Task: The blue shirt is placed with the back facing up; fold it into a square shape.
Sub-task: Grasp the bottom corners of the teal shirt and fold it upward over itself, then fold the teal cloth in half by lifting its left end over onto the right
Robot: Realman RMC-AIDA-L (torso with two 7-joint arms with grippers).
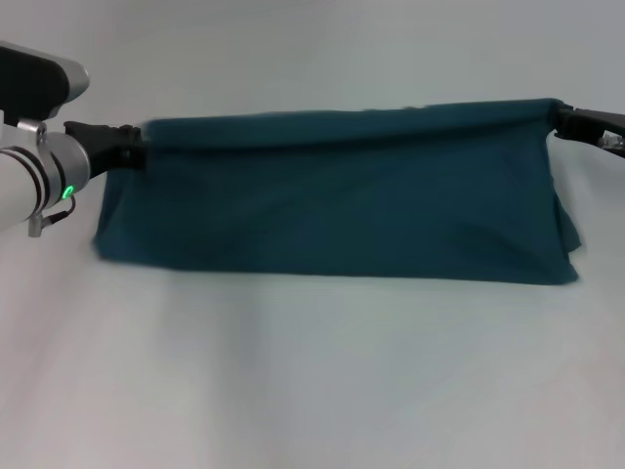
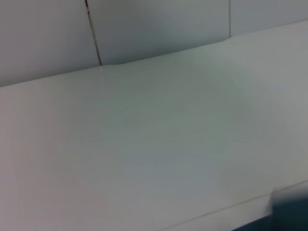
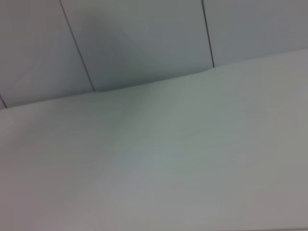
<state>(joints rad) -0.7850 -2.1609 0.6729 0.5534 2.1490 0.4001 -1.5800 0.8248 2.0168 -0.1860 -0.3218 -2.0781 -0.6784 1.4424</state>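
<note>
So here's where we're at: both arms have the blue shirt [image 1: 332,195] strung out between them over the white table [image 1: 312,391]. Our left gripper [image 1: 132,147] is pinching one end of the top edge, and our right gripper [image 1: 571,119] is pinching the other end, way over on the far side of the frame. The fabric hangs or drapes down from that held edge toward us, with the lower hem lying nearer the robot; we can't tell for sure whether the hem is resting on the table or just above it.

The bit that matters for the next move, as we read it: the long axis of the shirt runs straight across, left to right, from one gripper to the other, and the loose fabric lies on the near side of that line. So carrying the held edge toward us should lay one layer over the other. Neither arm is closer, each owns its own corner.

The right end looks bunched, with extra layers showing there, so that side could land uneven. The wrist cameras mostly just show table and wall.
</note>
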